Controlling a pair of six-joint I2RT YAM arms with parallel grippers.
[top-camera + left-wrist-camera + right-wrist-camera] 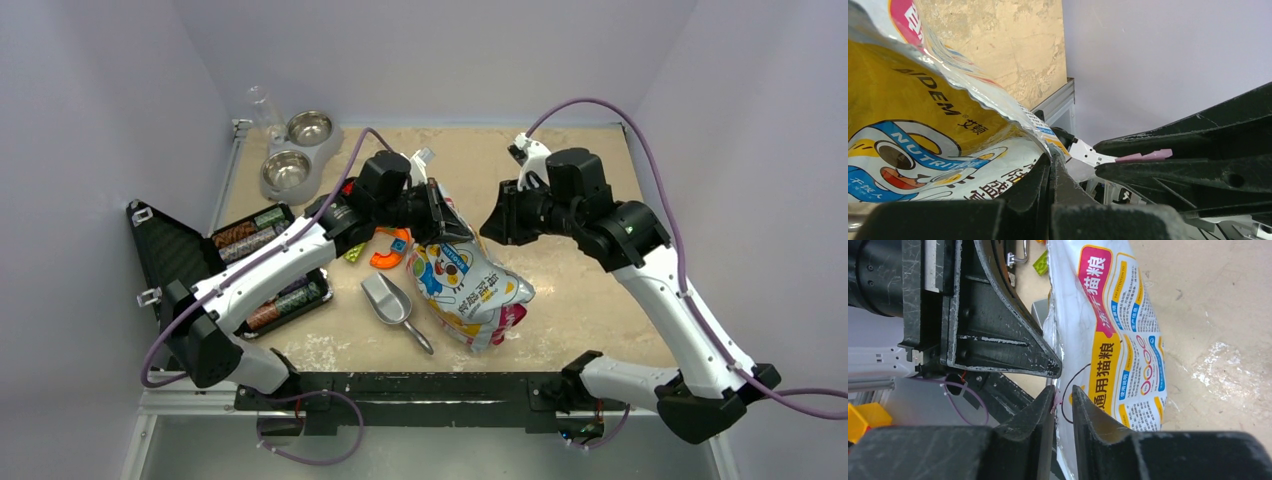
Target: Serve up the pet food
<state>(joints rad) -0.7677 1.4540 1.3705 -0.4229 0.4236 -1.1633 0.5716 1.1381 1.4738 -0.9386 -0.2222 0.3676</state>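
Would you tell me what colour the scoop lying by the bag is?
The scoop is silver-grey metal, clearest in the top external view.

The pet food bag [923, 125] reads "AIDEM", "艾顿" and "NUTRITI…" on its yellow front; its other face [1108, 340] reads "猫粮" and "通用猫粮".

The top camera looks down from behind the arms over the whole worktop [600, 290]. Both wrist cameras sit very close, facing along their fingers; all three share the food bag [468, 285] [923, 115] [1113, 340].
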